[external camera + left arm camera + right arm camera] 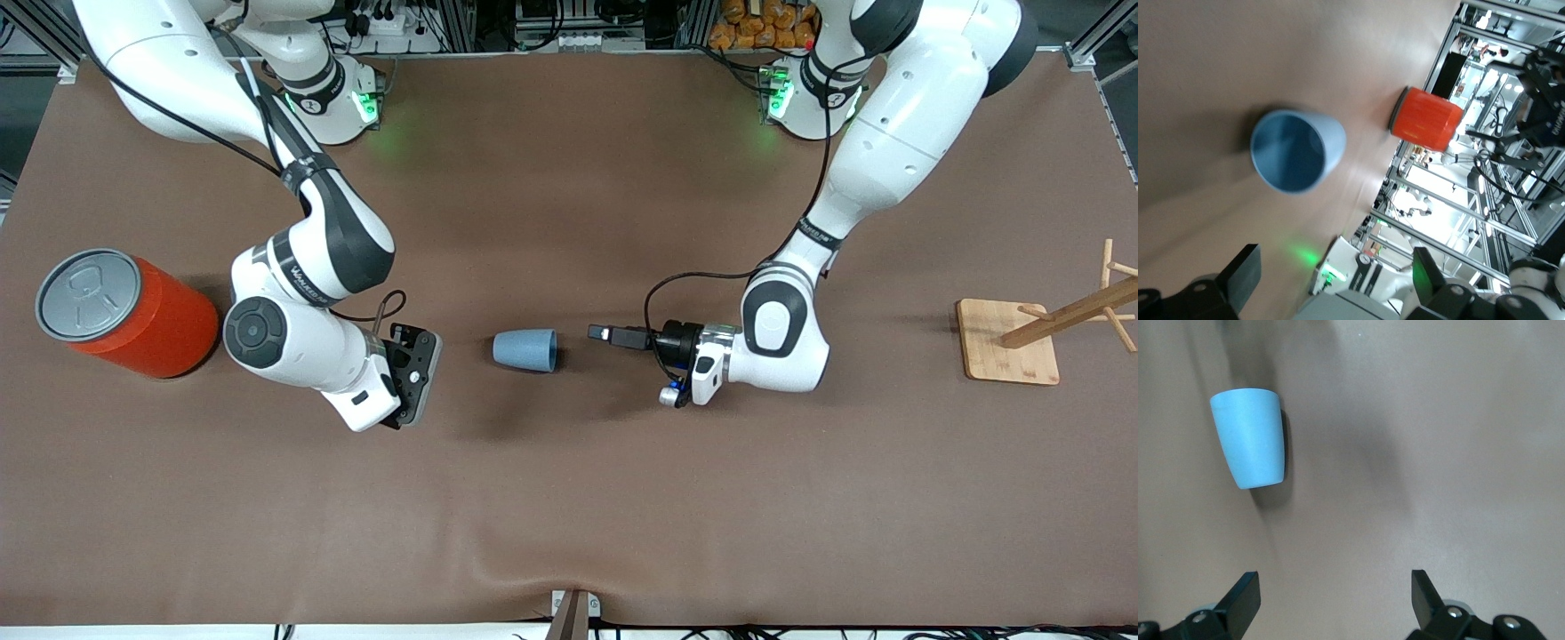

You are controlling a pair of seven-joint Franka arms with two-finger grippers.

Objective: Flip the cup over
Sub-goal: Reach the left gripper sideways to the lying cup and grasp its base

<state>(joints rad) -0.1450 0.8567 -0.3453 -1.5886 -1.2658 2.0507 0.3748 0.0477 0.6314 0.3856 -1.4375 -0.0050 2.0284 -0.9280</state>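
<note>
Light-blue and likely light, rigid plastic, the cup (pixel 525 349) lies sideways on the bench (pixel 569 498) between the released left end effector (pixel 606 334) and released right end effector (pixel 416 375); pinching its rim wall looks best.

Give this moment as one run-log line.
cup: on its side, untouched | left gripper: open, facing its mouth | right gripper: open, beside it
</note>
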